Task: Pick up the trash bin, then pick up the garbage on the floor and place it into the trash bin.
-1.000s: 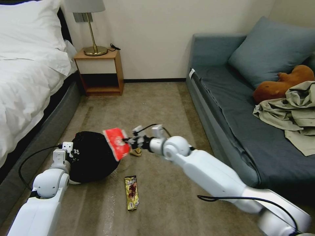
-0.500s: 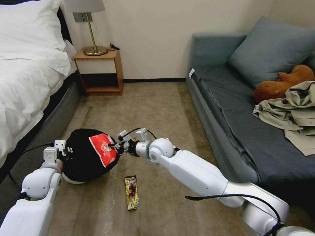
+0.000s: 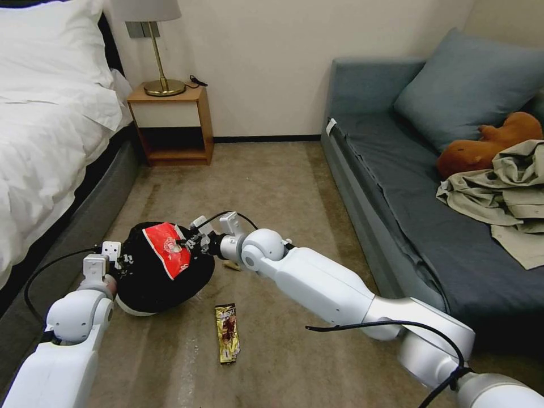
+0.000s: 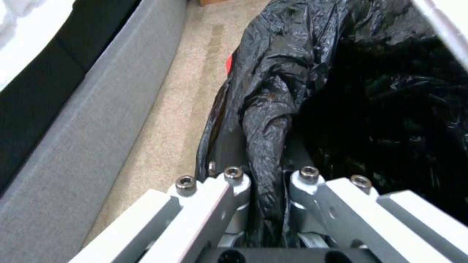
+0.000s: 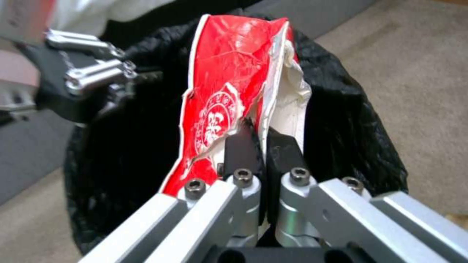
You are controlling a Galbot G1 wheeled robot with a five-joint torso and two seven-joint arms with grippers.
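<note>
Right pincer (image 5: pixel 256 146) is pinching the red packet (image 5: pixel 229 91) by its edge above the open mouth of the bin (image 3: pixel 164 277), near the floor's left side. Left pincer (image 4: pixel 265 182) is clamping the bin's bag-covered rim. Likely failure: the packet is hanging clear of the near rim, so release should drop it into the bin.

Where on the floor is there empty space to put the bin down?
Bare carpet lies between nightstand and sofa. It is crowded nearer: the left end effector holds the trash bin, the right end effector holds the red snack packet, and the gold-brown wrapper lies beside.
</note>
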